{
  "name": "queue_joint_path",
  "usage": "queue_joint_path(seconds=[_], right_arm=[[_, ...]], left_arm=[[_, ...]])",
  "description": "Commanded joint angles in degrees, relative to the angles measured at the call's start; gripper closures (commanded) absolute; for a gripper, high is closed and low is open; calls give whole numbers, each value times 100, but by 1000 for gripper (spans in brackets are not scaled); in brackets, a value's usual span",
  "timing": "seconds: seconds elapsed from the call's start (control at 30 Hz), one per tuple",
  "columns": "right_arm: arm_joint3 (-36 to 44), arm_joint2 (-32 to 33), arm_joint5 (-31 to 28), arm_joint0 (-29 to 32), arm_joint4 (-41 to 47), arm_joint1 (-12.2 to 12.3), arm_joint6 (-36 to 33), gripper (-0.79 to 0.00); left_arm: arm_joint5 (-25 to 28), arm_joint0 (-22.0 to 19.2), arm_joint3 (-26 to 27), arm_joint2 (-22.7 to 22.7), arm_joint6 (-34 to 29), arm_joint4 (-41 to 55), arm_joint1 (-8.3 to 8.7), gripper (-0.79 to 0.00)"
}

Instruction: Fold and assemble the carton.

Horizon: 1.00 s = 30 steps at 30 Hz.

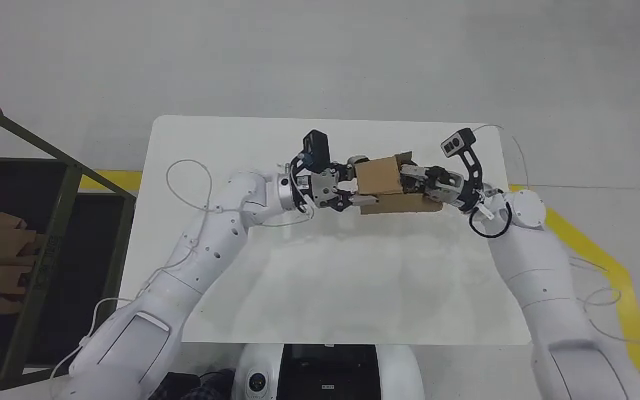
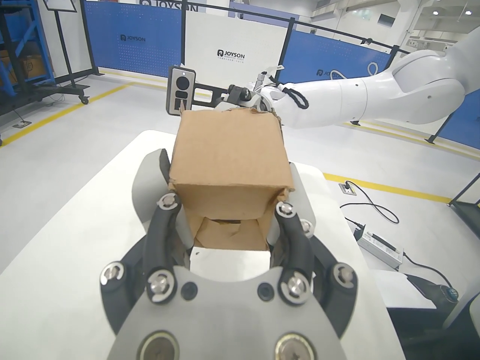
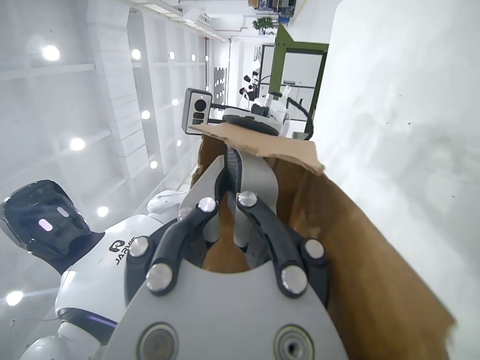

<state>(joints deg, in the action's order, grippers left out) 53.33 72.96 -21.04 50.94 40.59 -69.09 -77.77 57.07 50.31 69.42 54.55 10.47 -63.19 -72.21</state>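
A small brown carton [image 1: 385, 184] is held above the white table [image 1: 300, 280] between both arms. My left gripper [image 1: 347, 187] clasps the carton's left end; in the left wrist view its fingers [image 2: 165, 174] press the two side walls of the carton [image 2: 228, 151], whose near end is open. My right gripper [image 1: 412, 180] is at the carton's right end. In the right wrist view its fingers [image 3: 234, 162] are shut among the flaps of the carton's open end, with a flap jutting out past them.
A dark bin with a green frame [image 1: 40, 240] stands left of the table and holds brown cartons [image 1: 15, 250]. The table stands in front of my body, below the arms. A cable [image 1: 185, 185] trails from the left arm.
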Motion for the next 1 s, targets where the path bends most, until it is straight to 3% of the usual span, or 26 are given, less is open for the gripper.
queue_joint_path(seconds=[0.0, 0.2, 0.3, 0.57, 0.97], right_arm=[[-44, 195, -45, 24, 13, 54, 28, 0], [127, 468, -64, 170, -93, 164, -40, 0], [190, 716, -127, 253, -123, 242, -17, 0], [1176, 820, 99, 764, -1288, 475, -646, 0], [1662, 549, 256, 905, -1412, 480, -70, 0]], left_arm=[[-19, 66, 59, 68, 122, -130, 23, -459], [-49, 182, 100, 155, 376, -323, 50, -403], [-132, 198, 94, 166, 455, -464, 54, -416], [-337, 224, 4, 201, 726, -781, 62, -425], [-351, 144, -144, 65, 921, -982, 25, -446]])
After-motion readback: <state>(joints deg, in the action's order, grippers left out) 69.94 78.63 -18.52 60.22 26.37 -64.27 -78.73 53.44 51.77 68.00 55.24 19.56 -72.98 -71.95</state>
